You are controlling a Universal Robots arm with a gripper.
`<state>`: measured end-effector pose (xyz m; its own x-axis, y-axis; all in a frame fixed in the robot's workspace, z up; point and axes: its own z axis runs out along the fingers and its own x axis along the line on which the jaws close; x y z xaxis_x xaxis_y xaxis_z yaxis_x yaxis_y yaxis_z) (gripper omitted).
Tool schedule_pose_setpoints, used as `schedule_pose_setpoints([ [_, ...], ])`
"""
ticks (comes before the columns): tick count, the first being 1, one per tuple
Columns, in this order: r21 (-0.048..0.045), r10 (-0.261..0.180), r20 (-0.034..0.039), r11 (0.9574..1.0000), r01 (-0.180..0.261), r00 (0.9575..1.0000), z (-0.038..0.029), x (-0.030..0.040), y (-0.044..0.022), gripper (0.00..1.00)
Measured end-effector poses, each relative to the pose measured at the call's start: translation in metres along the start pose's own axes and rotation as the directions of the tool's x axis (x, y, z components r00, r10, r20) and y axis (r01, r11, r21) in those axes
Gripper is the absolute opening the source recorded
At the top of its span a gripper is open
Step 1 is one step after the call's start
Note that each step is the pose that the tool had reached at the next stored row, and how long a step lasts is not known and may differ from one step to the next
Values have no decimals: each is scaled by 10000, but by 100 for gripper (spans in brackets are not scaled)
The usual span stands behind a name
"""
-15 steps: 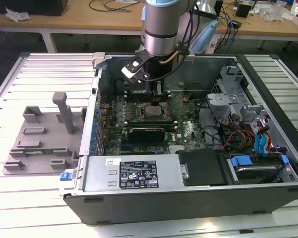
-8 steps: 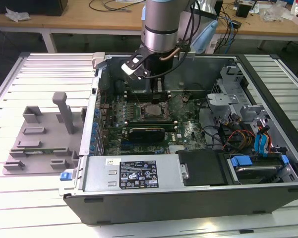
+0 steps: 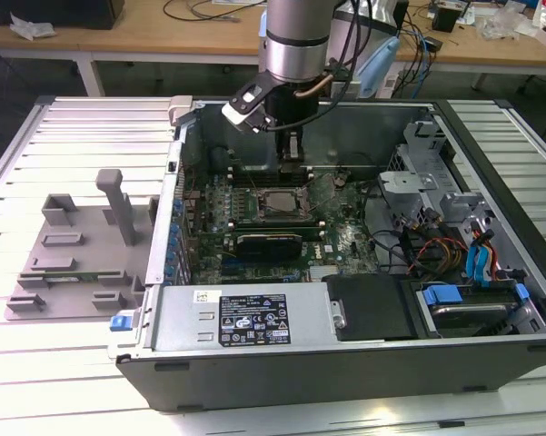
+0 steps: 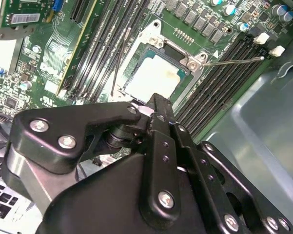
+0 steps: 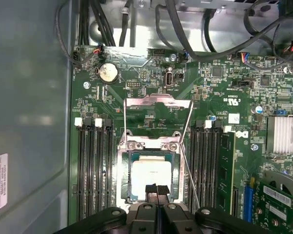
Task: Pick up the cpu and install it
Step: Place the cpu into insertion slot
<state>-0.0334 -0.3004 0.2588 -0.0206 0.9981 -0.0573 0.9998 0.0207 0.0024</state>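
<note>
My gripper [image 5: 156, 191] is closed, fingertips pressed together, just above the cpu [image 5: 151, 176]. The cpu is a pale silvery square with a thin darker rim. It lies flat in the open socket [image 5: 123, 161] on the green motherboard [image 5: 151, 73], near the centre of the exterior view

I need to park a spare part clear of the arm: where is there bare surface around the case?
Bare: the slatted table beyond the grey tray, and the slats at the exterior view's right of the case. Crowded: the motherboard around the cpu under the gripper, and the cables beside it.
</note>
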Motion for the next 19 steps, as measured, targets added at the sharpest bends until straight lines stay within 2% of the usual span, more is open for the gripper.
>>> schedule_pose_setpoints([
  [8,-1,0,-1,10000,0,10000,-128,-7,0,11],
  [10,0,0,0,10000,0,10000,-185,-10,1,11],
  [15,0,0,-1,10000,0,10000,-267,-15,1,11],
  [19,0,0,-1,10000,0,10000,-358,-20,1,11],
])
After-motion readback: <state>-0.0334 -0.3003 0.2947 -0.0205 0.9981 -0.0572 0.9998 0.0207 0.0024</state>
